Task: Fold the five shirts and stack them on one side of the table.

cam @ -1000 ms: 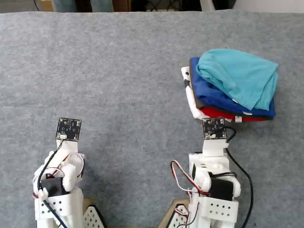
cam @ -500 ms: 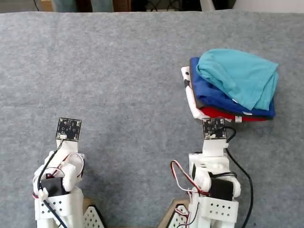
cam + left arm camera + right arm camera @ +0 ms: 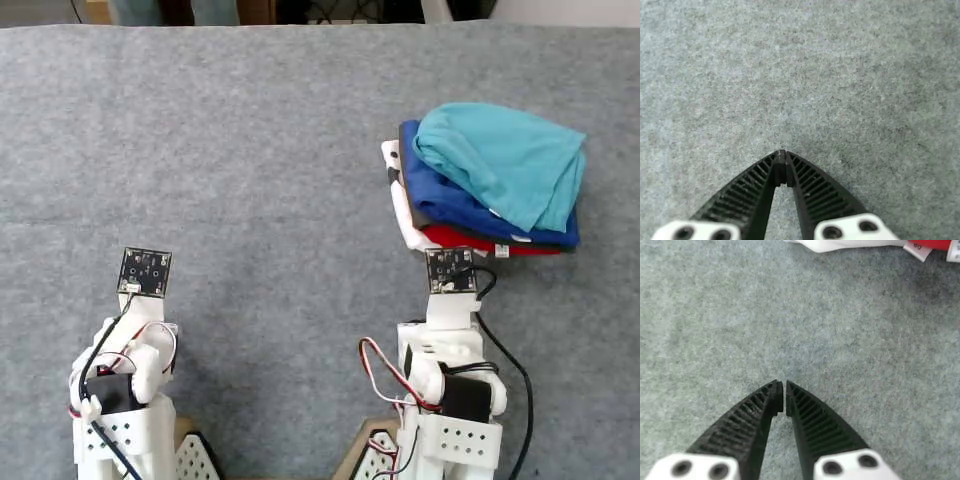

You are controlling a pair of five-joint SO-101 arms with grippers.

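A stack of folded shirts (image 3: pixel 490 185) lies on the right side of the grey table: a teal shirt (image 3: pixel 505 155) on top, a blue one (image 3: pixel 445 200) under it, then red (image 3: pixel 460 238) and white (image 3: pixel 405 215) edges below. The right arm (image 3: pixel 450 330) is drawn back just in front of the stack. Its gripper (image 3: pixel 784 390) is shut over bare felt, with the white shirt's edge (image 3: pixel 850 244) and a red one (image 3: pixel 918 250) ahead of it. The left arm (image 3: pixel 140 330) rests at the front left, its gripper (image 3: pixel 781 165) shut with nothing in it.
The grey felt table (image 3: pixel 200 150) stretches wide and bare across the left and middle. Dark furniture and legs of objects (image 3: pixel 200 10) line the far edge beyond the table.
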